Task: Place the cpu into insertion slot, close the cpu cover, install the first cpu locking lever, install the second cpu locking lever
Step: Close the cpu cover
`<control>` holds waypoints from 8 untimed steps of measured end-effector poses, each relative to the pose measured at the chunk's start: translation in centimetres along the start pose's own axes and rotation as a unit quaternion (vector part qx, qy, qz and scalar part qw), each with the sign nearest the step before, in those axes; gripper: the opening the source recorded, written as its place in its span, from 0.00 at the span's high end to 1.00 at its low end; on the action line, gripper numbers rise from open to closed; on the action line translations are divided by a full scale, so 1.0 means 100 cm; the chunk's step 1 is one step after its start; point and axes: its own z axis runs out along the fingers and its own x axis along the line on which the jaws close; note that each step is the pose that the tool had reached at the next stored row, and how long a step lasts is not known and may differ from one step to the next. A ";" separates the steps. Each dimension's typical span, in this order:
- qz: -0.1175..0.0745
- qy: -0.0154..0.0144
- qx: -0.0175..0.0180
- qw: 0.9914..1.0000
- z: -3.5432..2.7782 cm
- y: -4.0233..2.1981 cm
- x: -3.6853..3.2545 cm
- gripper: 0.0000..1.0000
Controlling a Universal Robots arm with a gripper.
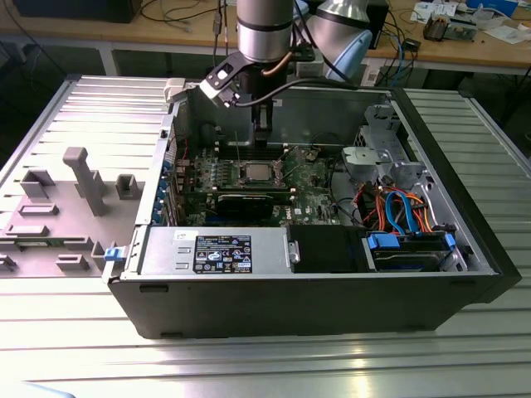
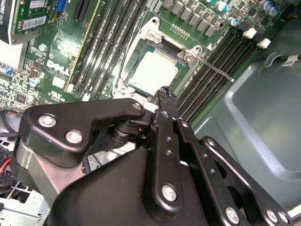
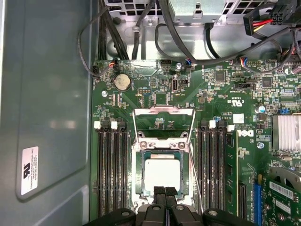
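Exterior view: at the exterior view's left, grey plastic fixtures (image 1: 83, 178) are standing on the ribbed metal table (image 1: 75, 332). From there an open computer case (image 1: 290, 307) is lying across the middle of the frame and reaching toward the exterior view's right. A silver box with a black label (image 1: 216, 251) is sitting along the case's lower edge. Inside, the green circuit board (image 1: 315, 178) is lying flat. The cpu (image 1: 255, 172) is resting in the insertion slot (image 1: 242, 176), just left of the frame's centre. The arm (image 1: 264, 25) is coming down from the upper centre, and the gripper (image 1: 262, 141) is hanging just above the slot. Toward the exterior view's right, orange and blue cables (image 1: 398, 207) are curling beside a blue-fronted drive bay (image 1: 411, 249).

In the first wrist view the cpu (image 3: 162, 173) is sitting squarely in the insertion slot (image 3: 139, 174), between banks of long black memory slots (image 3: 113, 174). The cpu cover (image 3: 163, 111) seems to be standing open on the side of the slot away from the gripper, with green board showing through its window. The gripper (image 3: 164, 190) is hovering at the opposite edge of the cpu, fingers pressed together and gripping nothing. Whether it is touching the chip I cannot tell.

In the second wrist view the gripper (image 2: 164, 92) is pointing its closed tip at the cpu (image 2: 155, 70), while a thin locking lever (image 2: 217, 69) is sticking out from the insertion slot (image 2: 188, 56) over the memory slots.
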 end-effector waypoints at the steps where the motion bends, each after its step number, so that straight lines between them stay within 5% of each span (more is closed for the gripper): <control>1: 0.000 0.000 0.000 1.000 -0.0002 0.0000 0.0000 0.89; 8: 0.000 0.000 0.001 1.000 -0.0003 0.0005 0.0000 0.89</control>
